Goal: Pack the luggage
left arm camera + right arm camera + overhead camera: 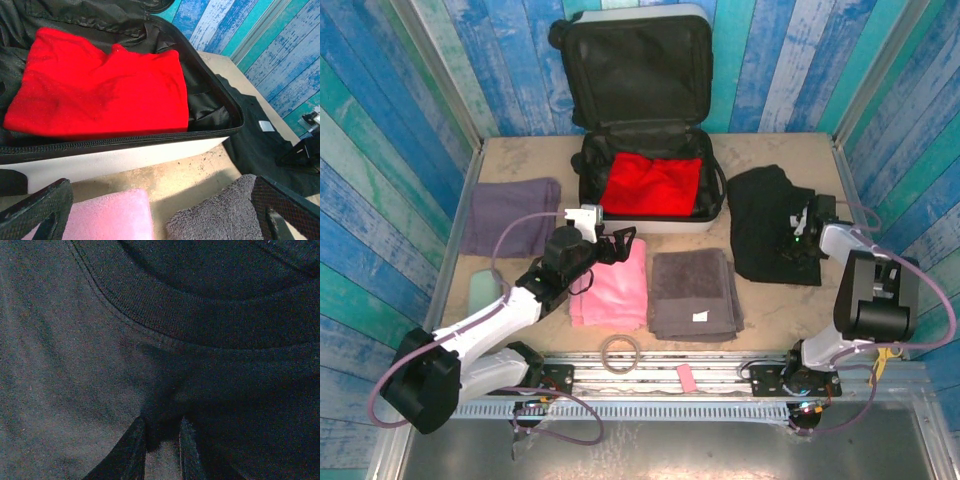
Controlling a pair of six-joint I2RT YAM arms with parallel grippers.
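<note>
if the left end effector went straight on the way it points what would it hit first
Probably the white near wall of the luggage, or the red cloth inside; depth is unclear.

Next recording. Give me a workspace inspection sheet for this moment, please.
Surface: tan table, stained.
Job's things: luggage open, lid upright at the back, red garment inside; black garment, pink towel, grey towel and purple towel lie outside it on the table.
Clutter: tape ring at the near edge; pale green item beside the left arm.
Grippers: left gripper open, above the pink towel's far edge; right gripper slightly open, low over the black garment.
Cables: lilac cable looped along each arm.
Surroundings: blue and teal plank walls.
</note>
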